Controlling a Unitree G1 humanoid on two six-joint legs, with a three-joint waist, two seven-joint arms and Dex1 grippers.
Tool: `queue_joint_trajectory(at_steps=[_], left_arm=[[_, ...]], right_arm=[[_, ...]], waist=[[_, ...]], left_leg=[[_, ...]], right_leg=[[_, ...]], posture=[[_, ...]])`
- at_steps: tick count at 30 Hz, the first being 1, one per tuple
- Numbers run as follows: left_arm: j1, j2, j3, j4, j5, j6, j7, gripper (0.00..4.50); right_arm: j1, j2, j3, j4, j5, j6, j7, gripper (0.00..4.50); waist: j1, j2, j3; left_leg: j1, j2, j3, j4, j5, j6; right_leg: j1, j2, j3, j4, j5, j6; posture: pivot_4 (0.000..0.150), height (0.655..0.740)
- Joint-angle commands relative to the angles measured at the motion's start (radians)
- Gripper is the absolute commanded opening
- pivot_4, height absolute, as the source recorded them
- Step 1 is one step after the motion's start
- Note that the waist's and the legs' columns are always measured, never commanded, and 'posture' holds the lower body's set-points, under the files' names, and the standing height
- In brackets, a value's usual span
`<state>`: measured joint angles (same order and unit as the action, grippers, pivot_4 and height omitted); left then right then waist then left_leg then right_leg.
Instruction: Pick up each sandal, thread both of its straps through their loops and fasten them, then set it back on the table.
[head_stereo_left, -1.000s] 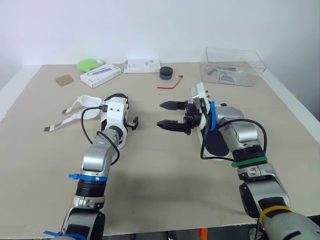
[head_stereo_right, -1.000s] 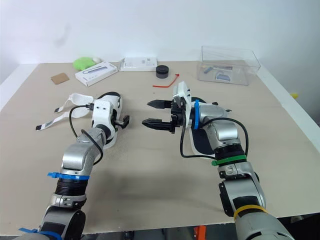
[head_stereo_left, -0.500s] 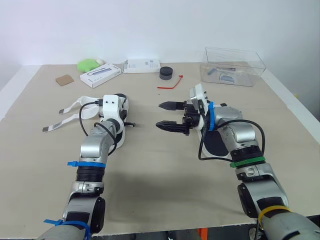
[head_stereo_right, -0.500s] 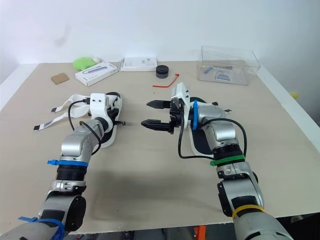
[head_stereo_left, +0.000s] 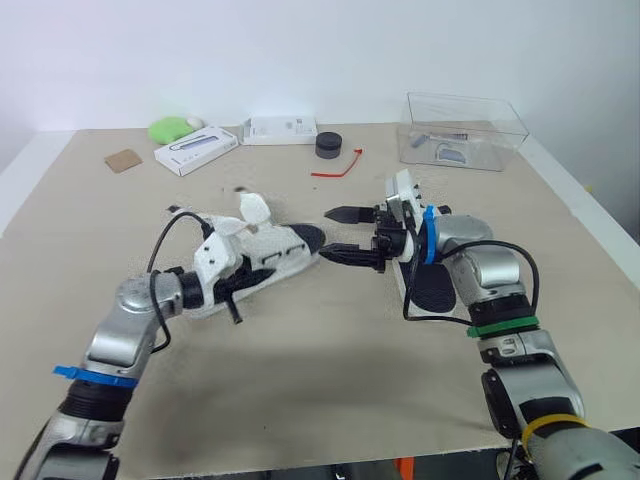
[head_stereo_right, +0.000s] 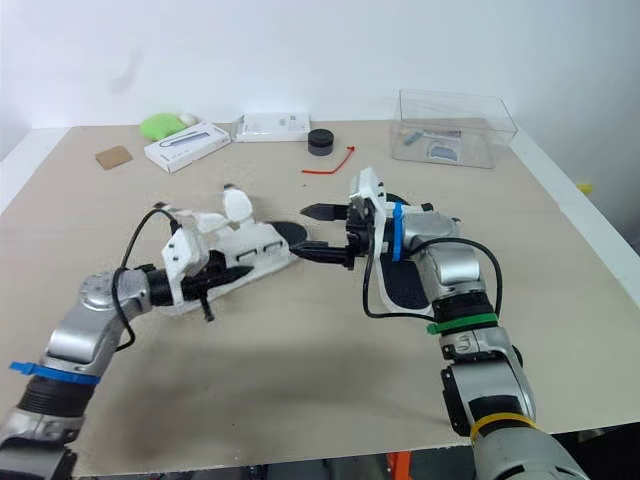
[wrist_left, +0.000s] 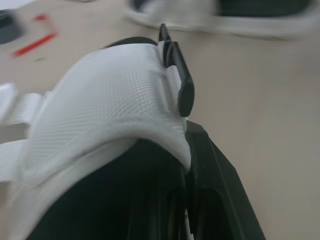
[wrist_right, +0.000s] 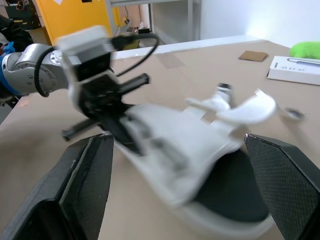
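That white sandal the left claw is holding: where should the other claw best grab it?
Probably at the toe end. The left gripper has the white sandal by the edge of its upper, and the toe points at the open right gripper. That gripper could come straight in from its own side and pinch the flat sole edge. This would leave the loose strap, standing up mid-shoe, free for threading.

L gripper clamps white sandal at edge of its upper, toe twd R gripper. R fingers spread, tips just beside toe. 2nd sandal flat on table under R arm.
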<state>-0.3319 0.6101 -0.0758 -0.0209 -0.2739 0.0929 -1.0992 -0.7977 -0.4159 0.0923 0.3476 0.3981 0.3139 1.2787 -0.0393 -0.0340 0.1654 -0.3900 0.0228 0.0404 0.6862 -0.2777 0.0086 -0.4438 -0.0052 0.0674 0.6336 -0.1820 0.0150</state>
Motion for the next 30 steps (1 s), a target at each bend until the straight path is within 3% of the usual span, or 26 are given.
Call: queue_joint_trajectory(at_steps=[1, 8, 14, 20, 25, 30], left_arm=[[0.010, 0.041, -0.028, 0.006, -0.004, -0.172, -0.150, 0.04], [-0.006, 0.072, -0.082, 0.075, 0.004, -0.393, -0.326, 0.04], [-0.020, 0.050, -0.093, 0.112, 0.032, -0.421, -0.298, 0.04], [0.013, 0.026, -0.096, 0.057, 0.042, -0.365, -0.224, 0.04], [0.056, 0.028, -0.097, -0.022, 0.023, -0.282, -0.185, 0.04], [0.067, 0.035, -0.090, -0.063, 0.002, -0.202, -0.171, 0.04]], right_arm=[[-0.006, -0.004, -0.016, -0.054, 0.017, 0.006, -0.001, 4.50], [0.016, -0.025, -0.007, -0.087, 0.009, 0.007, 0.018, 4.50], [0.046, -0.046, 0.003, -0.129, 0.007, 0.013, 0.022, 4.50], [0.102, -0.096, -0.008, -0.215, 0.033, 0.024, 0.050, 4.50], [0.179, -0.147, 0.023, -0.288, -0.008, -0.141, 0.140, 4.50], [0.188, -0.153, 0.023, -0.286, -0.007, -0.158, 0.140, 4.50]], waist=[[0.000, 0.000, 0.000], [0.000, 0.000, 0.000], [0.000, 0.000, 0.000], [0.000, 0.000, 0.000], [0.001, 0.000, 0.000], [0.000, 0.000, 0.000]], left_leg=[[0.000, 0.000, 0.000, 0.000, 0.000, 0.000], [0.000, 0.000, 0.001, 0.001, 0.000, 0.001], [0.000, 0.000, 0.000, 0.001, 0.000, 0.001], [0.000, 0.000, 0.000, 0.002, 0.000, 0.002], [0.000, 0.000, -0.001, 0.002, -0.002, 0.004], [0.000, 0.000, 0.000, 0.003, -0.001, 0.004]], right_leg=[[0.000, 0.000, 0.000, 0.000, 0.000, 0.000], [0.000, 0.000, 0.001, 0.000, -0.001, 0.001], [0.000, 0.000, 0.001, 0.000, -0.002, 0.002], [0.001, 0.000, 0.001, 0.001, -0.002, 0.003], [0.001, 0.000, 0.001, 0.001, -0.003, 0.003], [0.001, 0.000, 0.001, 0.001, -0.003, 0.004]], posture=[[0.150, 0.7400], [0.150, 0.7400], [0.150, 0.7400], [0.150, 0.7400], [0.150, 0.7400], [0.150, 0.7400]])
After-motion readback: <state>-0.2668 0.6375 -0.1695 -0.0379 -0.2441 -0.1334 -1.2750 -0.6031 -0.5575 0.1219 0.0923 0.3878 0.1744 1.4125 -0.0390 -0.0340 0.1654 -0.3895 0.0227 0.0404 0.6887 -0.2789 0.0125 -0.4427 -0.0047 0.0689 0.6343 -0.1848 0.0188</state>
